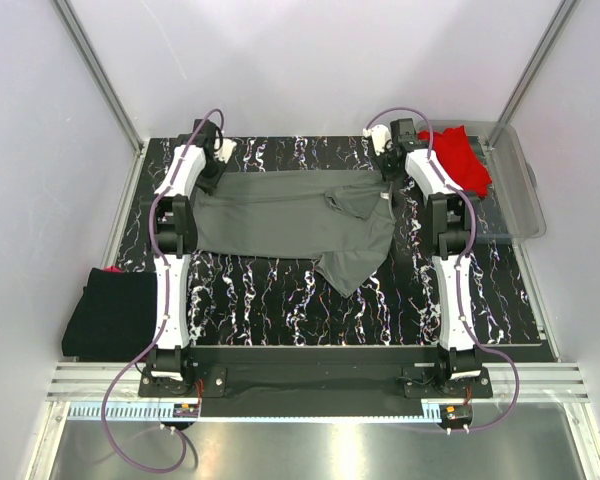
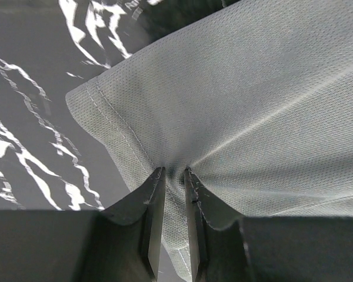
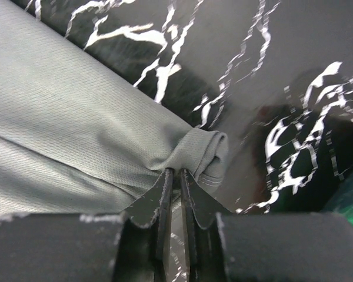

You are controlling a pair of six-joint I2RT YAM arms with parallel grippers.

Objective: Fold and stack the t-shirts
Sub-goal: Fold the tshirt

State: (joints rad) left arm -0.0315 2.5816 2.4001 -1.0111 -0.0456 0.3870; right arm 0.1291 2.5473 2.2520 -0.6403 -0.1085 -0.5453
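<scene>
Because each pair of jaws is pinched down on cloth, the step in hand looks to be a two-handed fold of the shirt's far edge. The left gripper point(image 2: 173, 171) is closed on the stitched hem of the thin dark grey knit t-shirt point(image 1: 290, 220), just in from a rounded corner, and creases fan out from the bite. The right gripper point(image 3: 175, 171) is closed on a small rolled bunch at the opposite end of that far edge, with several layers gathered between its fingers. The shirt lies spread across the far half of the black, white-veined marble-patterned tabletop point(image 1: 280, 310), between the two arms. One sleeve is folded over on top and a point of cloth trails toward the near side.

To do this well, I judge that both arms should lift only enough to free the edge. They should travel together at one pace and keep the edge taut between them, so the fine, limp mesh weave neither sags nor wrinkles. The right's bunched hold may let go unevenly.

Further out, a flat folded black t-shirt point(image 1: 110, 310) sits at the tabletop's left edge. A crumpled red t-shirt point(image 1: 462, 155) lies in the clear rigid plastic tub point(image 1: 525, 205) at the far right.
</scene>
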